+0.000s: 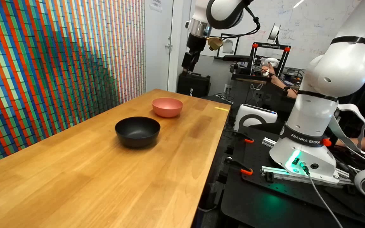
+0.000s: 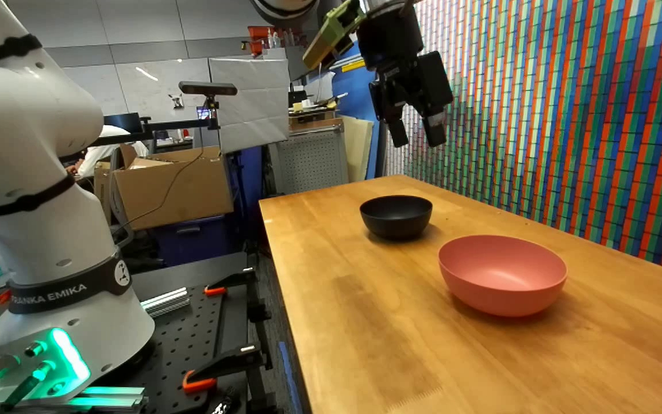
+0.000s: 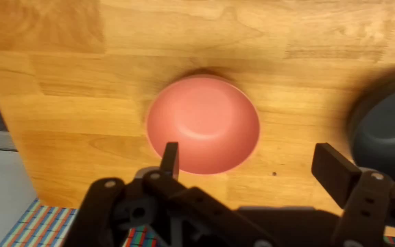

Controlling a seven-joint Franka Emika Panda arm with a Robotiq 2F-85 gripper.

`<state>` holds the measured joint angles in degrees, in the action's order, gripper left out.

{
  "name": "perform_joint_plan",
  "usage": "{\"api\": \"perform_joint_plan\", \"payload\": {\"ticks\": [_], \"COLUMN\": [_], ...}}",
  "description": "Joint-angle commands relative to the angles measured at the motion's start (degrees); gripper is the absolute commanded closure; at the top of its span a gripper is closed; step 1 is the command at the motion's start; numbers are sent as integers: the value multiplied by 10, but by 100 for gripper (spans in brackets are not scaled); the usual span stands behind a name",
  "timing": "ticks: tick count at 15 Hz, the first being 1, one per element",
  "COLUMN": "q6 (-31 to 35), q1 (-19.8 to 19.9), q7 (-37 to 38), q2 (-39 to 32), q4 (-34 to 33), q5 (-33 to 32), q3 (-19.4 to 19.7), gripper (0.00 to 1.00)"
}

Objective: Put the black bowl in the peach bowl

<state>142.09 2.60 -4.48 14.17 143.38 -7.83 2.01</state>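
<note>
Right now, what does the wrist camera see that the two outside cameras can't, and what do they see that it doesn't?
Only the wrist view clearly shows the flat, round bottom inside the pink bowl. Only the exterior views show the whole black bowl, which the wrist view cuts off, and the robot's white arm and green light. All three show the pink bowl, at least some of the black bowl, the gripper, table and stripy wall.

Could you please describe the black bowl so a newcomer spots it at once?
Start at the wooden table beside the multicoloured wall. On it, apart from the peach bowl, stands the round black bowl. Its dark colour sets it off from that pink neighbour.
</note>
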Motion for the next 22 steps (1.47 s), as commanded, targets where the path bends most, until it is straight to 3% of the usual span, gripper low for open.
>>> {"api": "perform_joint_plan", "payload": {"ticks": [1, 4, 7, 12, 13, 15, 19, 20, 21, 22], "q6": [46, 94, 138, 159, 171, 186, 172, 171, 167, 166], "q1": [-49, -72, -74, -80, -80, -86, -87, -90, -93, -96], "q7": [38, 83, 148, 313, 332, 373, 408, 414, 420, 426], "q2": [-44, -91, -140, -230, -265, -313, -413, -430, -445, -459], "q4": [-19, -29, -31, -68, -90, -119, -189, -203, -215, -228], "q5": [42, 25, -48, -303, -323, -331, -283, -285, -286, -288], "q3": [-43, -83, -108, -88, -81, -79, -89, -85, -83, -81], "gripper": [0, 0, 0, 0, 0, 0, 0, 25, 26, 34]}}
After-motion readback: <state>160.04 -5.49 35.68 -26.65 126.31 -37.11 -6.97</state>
